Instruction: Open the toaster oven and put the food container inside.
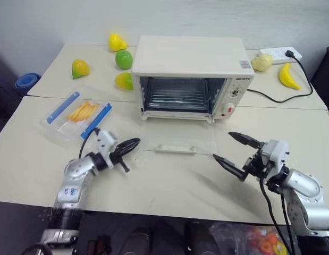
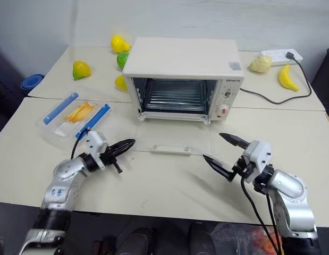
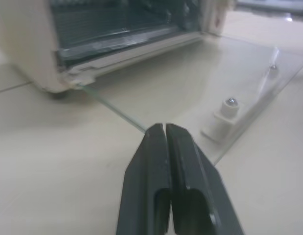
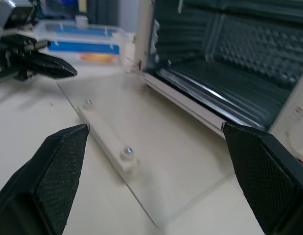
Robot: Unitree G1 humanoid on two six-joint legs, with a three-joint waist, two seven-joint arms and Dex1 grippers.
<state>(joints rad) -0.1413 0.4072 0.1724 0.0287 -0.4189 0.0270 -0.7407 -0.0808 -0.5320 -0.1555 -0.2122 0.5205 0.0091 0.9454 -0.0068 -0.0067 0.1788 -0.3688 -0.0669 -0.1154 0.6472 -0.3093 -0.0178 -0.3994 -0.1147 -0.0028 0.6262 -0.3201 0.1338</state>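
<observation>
Toaster oven (image 1: 191, 74) door's flat on the surface (image 1: 169, 186), mid-frame; left pincer (image 1: 129, 146) pinched shut, empty, right pincer (image 1: 237, 154) spread wide, empty.

Cream-white toaster oven (image 1: 191, 58) is showing a dark ribbed interior, a red button (image 1: 230, 108) and a clear glass door (image 1: 177, 139). Clear food container (image 1: 78, 113) is carrying two blue clip strips and orange-yellow strips; table (image 1: 169, 186) is reading pale beige.

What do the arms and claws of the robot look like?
Both arms are silver-grey metal with rounded joints, and a white block sits at each wrist. The left claw and the right claw each have two black pointed fingers. Black cables run along both arms. The right claw's pads are textured.
</observation>
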